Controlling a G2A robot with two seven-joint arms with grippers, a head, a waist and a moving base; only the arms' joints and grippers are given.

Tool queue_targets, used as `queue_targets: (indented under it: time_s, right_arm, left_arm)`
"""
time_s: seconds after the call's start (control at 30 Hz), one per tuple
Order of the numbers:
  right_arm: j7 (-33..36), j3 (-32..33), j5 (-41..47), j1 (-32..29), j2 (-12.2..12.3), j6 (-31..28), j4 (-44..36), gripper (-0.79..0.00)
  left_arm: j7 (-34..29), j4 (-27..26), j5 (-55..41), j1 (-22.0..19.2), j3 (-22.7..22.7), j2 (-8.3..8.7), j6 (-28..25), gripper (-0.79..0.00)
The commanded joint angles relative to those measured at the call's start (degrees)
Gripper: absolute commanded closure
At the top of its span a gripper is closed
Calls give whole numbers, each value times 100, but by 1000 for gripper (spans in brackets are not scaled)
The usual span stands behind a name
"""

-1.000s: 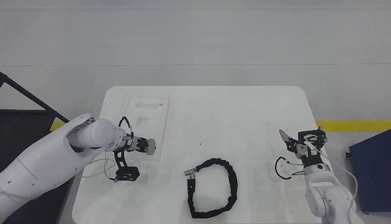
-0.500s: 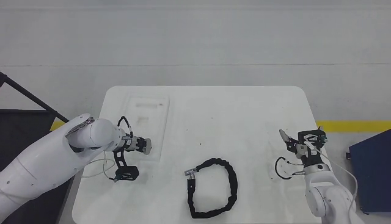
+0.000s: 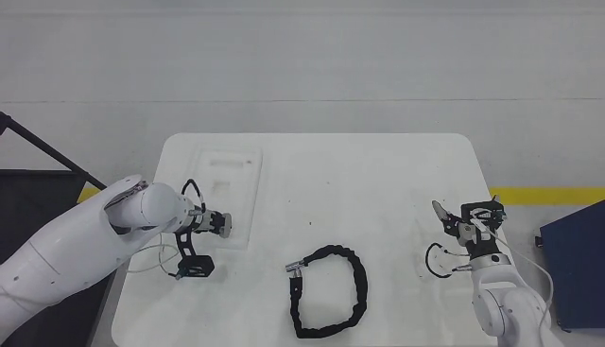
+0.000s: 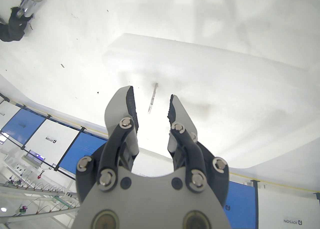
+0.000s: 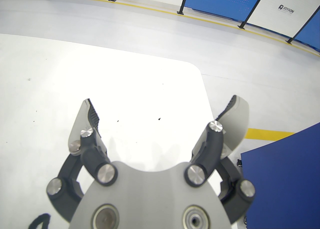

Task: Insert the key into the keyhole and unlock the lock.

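The left gripper (image 4: 151, 93) hovers over the shallow tray (image 3: 232, 163) at the table's left side, its fingers narrowly parted and holding nothing. A thin metal sliver, probably the key (image 4: 152, 99), lies on the tray centred in the gap, with its long axis along the fingers. The chain lock (image 3: 354, 281) lies right of the tray, near-centre. The right gripper (image 5: 160, 99), spread wide, sits well apart.

Bright, prob. overhead light, table (image 5: 140, 82) glare, wrist-cam edges bowed
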Motion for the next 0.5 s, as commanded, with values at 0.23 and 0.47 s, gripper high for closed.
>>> queue_targets:
  time_s: [0.23,0.47]
  right_arm:
    - [0,0,0,0,0,0,0,-785]
    - [0,0,0,0,0,0,0,-785]
  left_arm:
    - [-18,44,0,-88,119,-63,-75,-286]
    - [-52,176,0,-190,213,-136,-91,-188]
